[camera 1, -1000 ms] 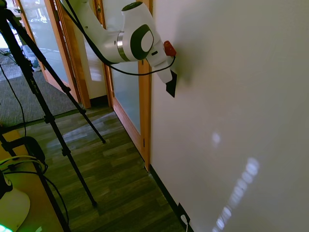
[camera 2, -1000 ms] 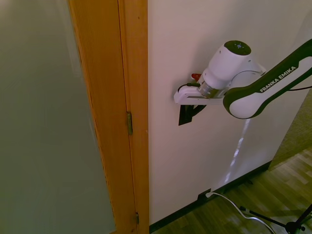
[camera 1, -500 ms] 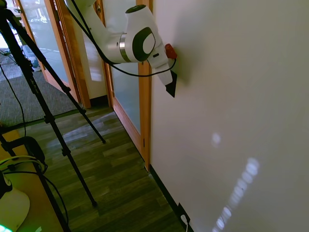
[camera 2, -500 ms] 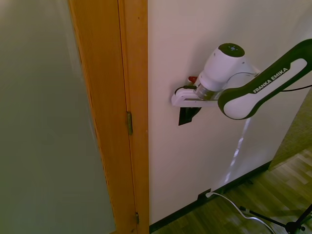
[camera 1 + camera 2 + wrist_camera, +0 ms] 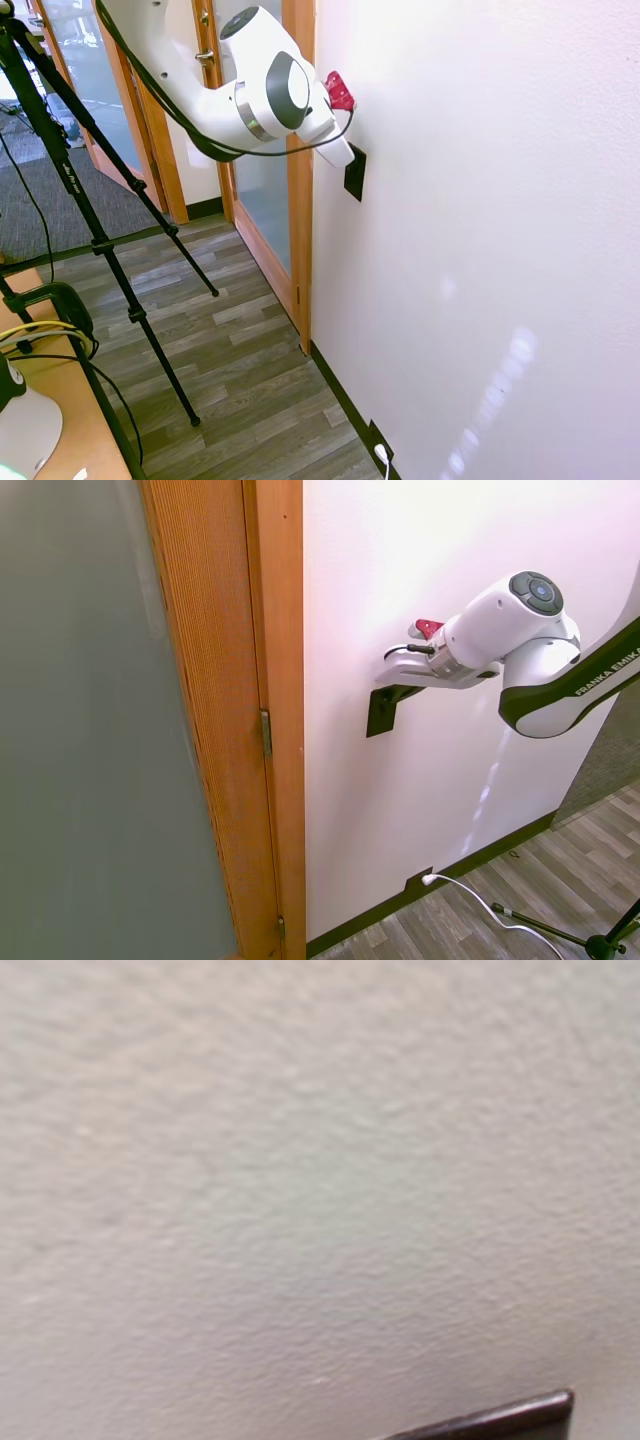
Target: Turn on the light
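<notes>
Wall (image 5: 480, 200) here is white and bumpy, and the small black upright switch plate (image 5: 354, 173) sits on it near the orange wooden door frame (image 5: 275, 680). White robot gripper (image 5: 392, 676) pokes at the plate's top edge. Whether its jaws are apart or together, I cannot tell.

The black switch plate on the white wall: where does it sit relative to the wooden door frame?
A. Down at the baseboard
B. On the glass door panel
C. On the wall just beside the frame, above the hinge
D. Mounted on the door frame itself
C: the black switch plate is fixed to the white wall beside the wooden door frame, slightly above the hinge.
</notes>
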Controlling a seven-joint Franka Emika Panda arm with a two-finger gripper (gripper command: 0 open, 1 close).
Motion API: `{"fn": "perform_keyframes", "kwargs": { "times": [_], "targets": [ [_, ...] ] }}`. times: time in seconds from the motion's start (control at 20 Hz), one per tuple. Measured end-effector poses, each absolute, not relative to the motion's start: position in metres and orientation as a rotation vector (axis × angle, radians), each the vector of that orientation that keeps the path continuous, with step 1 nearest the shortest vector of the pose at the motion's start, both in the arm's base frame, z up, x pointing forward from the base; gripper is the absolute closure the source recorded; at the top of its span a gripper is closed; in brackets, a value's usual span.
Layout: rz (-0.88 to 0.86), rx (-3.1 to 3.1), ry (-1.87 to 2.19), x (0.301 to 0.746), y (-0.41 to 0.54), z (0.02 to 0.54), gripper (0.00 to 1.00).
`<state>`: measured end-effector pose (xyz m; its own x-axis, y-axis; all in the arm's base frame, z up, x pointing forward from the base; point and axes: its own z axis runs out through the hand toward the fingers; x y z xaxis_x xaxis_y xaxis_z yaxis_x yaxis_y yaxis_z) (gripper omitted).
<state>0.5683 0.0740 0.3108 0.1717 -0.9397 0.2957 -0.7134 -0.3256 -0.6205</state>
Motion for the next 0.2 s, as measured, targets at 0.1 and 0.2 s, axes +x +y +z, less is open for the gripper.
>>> {"fn": "perform_keyframes", "kwargs": {
  "times": [0.1,0.2],
  "targets": [
    [-0.918,-2.121,1.549,0.563,0.08,0.308,0.0],
    [-0.916,-2.118,1.519,0.555,0.078,0.303,0.0]
  ]
}}
